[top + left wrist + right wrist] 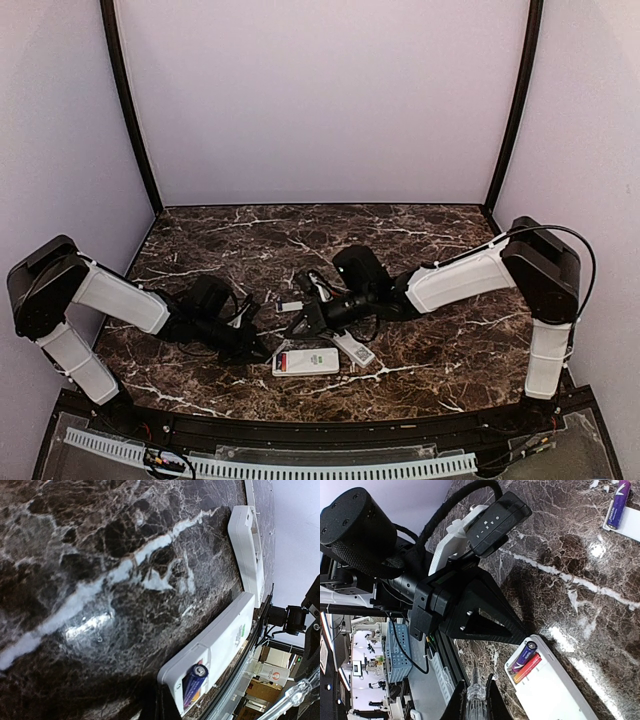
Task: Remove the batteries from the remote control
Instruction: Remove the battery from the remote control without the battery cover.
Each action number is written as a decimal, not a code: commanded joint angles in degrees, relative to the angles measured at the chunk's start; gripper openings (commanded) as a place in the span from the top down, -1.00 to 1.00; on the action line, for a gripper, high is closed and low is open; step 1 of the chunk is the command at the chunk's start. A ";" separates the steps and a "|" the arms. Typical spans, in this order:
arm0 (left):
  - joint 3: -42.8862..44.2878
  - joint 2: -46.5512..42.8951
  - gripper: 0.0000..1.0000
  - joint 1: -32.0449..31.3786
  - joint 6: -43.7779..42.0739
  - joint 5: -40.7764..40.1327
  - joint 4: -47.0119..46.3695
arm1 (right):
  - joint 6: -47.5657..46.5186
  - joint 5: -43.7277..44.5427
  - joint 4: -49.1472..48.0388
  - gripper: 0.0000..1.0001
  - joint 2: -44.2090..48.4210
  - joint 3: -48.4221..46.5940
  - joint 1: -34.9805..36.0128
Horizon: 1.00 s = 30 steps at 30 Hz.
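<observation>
The white remote control point(306, 361) lies face down near the front edge with its battery bay uncovered. In the bay a purple battery point(524, 656) sits tipped up at one end point(194, 682), with an orange-red battery point(527, 668) flat beside it. My left gripper point(258, 348) is shut and empty, its black tip point(520, 632) against the bay end of the remote point(220, 655). Just behind that remote, my right gripper point(305, 322) is shut on a clear-handled tool point(474, 695). Another purple battery point(618, 502) lies loose on a white cover plate point(632, 527).
A second white remote point(352, 347) lies angled to the right of the first, also visible in the left wrist view point(247, 545). The table's black front rail point(330, 428) runs close in front of the remote. Marble tabletop point(420, 240) stretches to the back walls.
</observation>
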<state>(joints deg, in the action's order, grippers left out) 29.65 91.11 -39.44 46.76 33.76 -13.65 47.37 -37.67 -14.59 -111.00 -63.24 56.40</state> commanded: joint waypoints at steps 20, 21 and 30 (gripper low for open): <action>-0.55 -0.64 0.98 -0.29 0.30 -0.69 -0.24 | -3.32 17.86 11.26 1.00 5.35 0.76 0.49; -0.51 -0.61 0.98 -0.29 0.20 -0.61 -0.24 | -3.12 17.74 11.03 1.00 4.93 0.49 0.66; -0.29 -0.24 0.99 -0.29 0.01 -0.36 -0.24 | -2.66 16.14 9.22 1.00 1.75 -1.54 1.31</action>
<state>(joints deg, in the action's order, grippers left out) 29.56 91.05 -39.44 47.18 33.61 -13.72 44.86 -21.41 -4.03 -107.33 -62.89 57.04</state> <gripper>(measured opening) 0.010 0.093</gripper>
